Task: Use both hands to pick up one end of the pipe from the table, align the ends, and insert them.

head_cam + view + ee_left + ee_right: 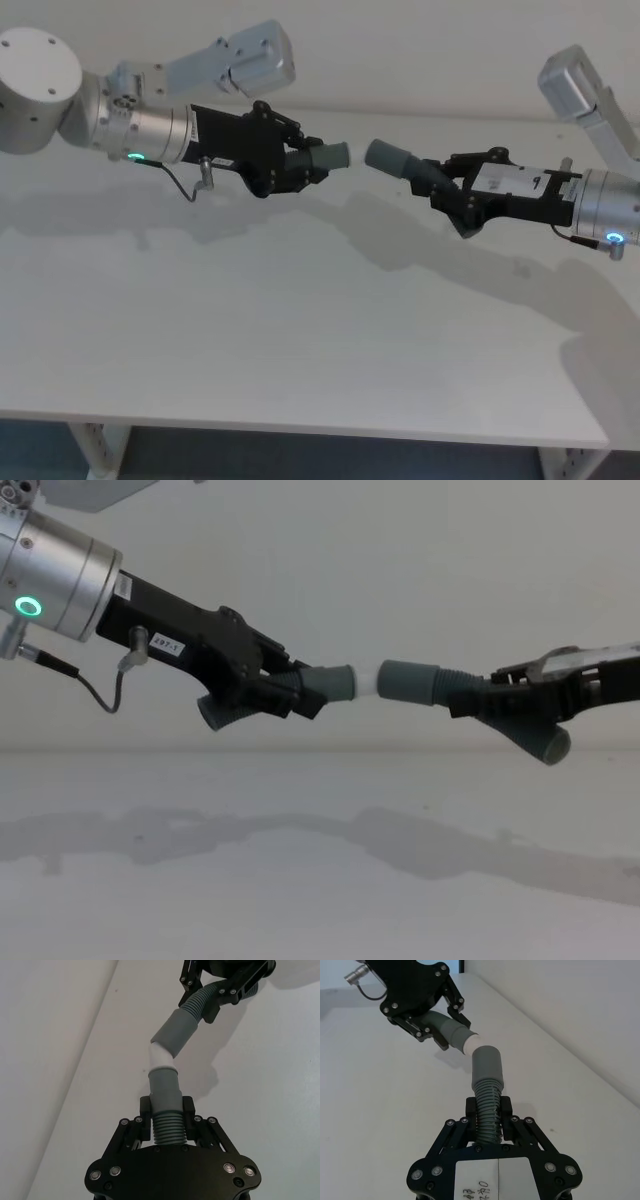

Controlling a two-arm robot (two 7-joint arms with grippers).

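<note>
Both grippers hold the pipe pieces in the air above the white table (pixel 300 340). My left gripper (pixel 305 162) is shut on the ribbed part of the piece with the pale tip (pixel 161 1056). My right gripper (pixel 447 182) is shut on the ribbed section (pixel 487 1105) of the other piece, and its wide collar (pixel 405 683) points left. In the chest view the pale tip (pixel 366 680) sits right at the collar's mouth. I cannot tell whether the tip is inside the collar. The two pieces meet at a slight angle in the wrist views.
The table's front edge (pixel 300 428) runs along the bottom of the head view, with white legs beneath. A thin cable (pixel 180 185) hangs from the left wrist. Behind the arms is a pale wall (pixel 400 560).
</note>
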